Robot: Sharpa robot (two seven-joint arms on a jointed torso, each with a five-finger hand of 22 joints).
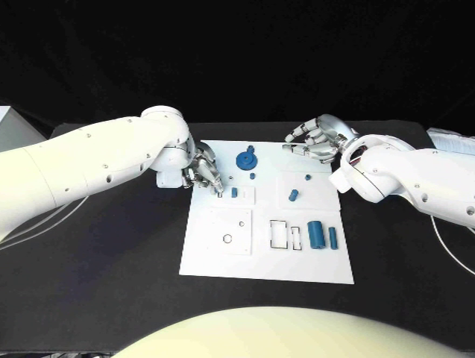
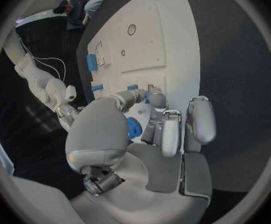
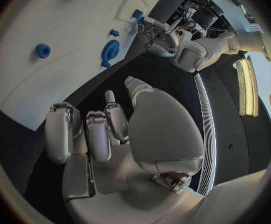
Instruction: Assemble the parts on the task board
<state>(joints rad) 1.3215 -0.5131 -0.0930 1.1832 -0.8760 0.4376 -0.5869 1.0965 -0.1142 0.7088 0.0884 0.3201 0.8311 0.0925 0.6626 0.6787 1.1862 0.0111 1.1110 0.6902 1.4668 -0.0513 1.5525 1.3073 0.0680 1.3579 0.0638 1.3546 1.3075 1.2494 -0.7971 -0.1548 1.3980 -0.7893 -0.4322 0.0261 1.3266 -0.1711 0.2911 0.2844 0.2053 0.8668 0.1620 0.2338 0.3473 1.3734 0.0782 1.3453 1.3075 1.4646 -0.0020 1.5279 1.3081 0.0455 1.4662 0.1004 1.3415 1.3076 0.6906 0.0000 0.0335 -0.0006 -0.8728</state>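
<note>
The task board point(image 1: 237, 253) lies in the middle of the table point(image 1: 108, 261). Most parts look unassembled: a round blue part point(image 1: 246, 159) near its far edge, a small blue piece point(image 1: 293, 195) mid-board, and two blue bars point(image 1: 317, 234) loose toward its right edge. The left hand point(image 1: 202, 175) sits at the board's far left corner, fingers point(image 2: 157, 100) drawn narrow beside a small blue part point(image 1: 235, 192); whether they pinch it I cannot tell. The right hand point(image 1: 319, 140) hovers over the far right corner, fingers loosely curled, empty. Little seems done.
</note>
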